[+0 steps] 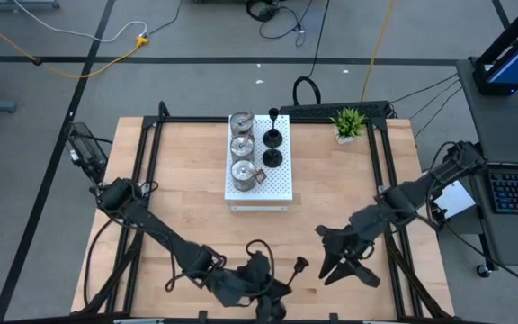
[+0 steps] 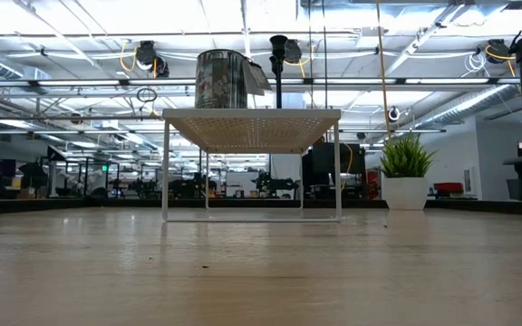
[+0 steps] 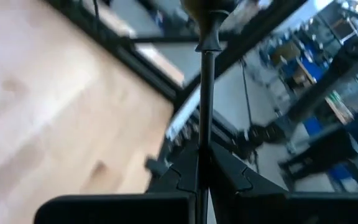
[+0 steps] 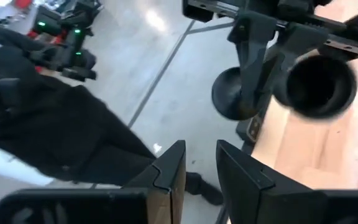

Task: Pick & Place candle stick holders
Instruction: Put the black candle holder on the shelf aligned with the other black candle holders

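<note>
1. The left gripper [image 1: 281,286] hangs over the near edge of the wooden table [image 1: 178,189], toward its middle — its jaws are closed on the thin stem of a black candle stick holder [image 1: 299,265], which sticks out sideways above the table edge. In the left wrist view that stem [image 3: 205,93] runs straight out from between the pinched fingers [image 3: 185,171].
2. At the table's far middle stands the white perforated board [image 1: 277,187]. On it sit three silver tins in a row, with two more black holders [image 1: 273,138] just beside them.
3. The right gripper [image 1: 335,261] hovers near the front right of the table, jaws parted only narrowly and holding nothing.
4. A small green potted plant [image 1: 348,123] stands at the far right corner.
5. Around the table lies grey floor with yellow and black cables [image 1: 79,45]; the low view shows a wide hall with ceiling lights [image 2: 80,18].
</note>
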Robot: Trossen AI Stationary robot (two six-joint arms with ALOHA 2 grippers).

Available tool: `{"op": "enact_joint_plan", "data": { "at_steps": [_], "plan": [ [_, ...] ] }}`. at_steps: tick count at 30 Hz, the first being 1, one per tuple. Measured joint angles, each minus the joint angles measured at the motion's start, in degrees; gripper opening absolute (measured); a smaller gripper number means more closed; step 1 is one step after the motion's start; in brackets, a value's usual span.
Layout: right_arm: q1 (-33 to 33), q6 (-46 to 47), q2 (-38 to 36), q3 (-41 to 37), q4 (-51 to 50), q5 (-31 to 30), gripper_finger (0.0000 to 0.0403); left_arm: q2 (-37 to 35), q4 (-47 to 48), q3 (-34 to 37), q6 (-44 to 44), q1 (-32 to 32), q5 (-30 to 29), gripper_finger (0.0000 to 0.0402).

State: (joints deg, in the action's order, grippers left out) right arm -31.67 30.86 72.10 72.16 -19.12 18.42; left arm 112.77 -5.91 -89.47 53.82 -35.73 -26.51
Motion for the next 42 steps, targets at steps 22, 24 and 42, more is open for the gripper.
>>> {"op": "enact_joint_plan", "data": {
  "at_steps": [22,24,42],
  "plan": [
    [2.9,-24.5,-3.1,0.0,11.8,-32.1,0.0082,-7.9,-7.0,-0.1,-36.0,3.0,-23.7,0.0014],
    [4.8,-25.4,-3.7,0.0,12.0,-32.1,0.0089,-8.6,-6.8,-0.1,-37.9,4.1,-23.5,0.0014],
    [16.6,-27.8,-3.9,0.0,14.3,-22.7,0.0192,-9.6,-6.1,-0.1,-40.2,10.7,-19.4,0.0014]
  ]
}}
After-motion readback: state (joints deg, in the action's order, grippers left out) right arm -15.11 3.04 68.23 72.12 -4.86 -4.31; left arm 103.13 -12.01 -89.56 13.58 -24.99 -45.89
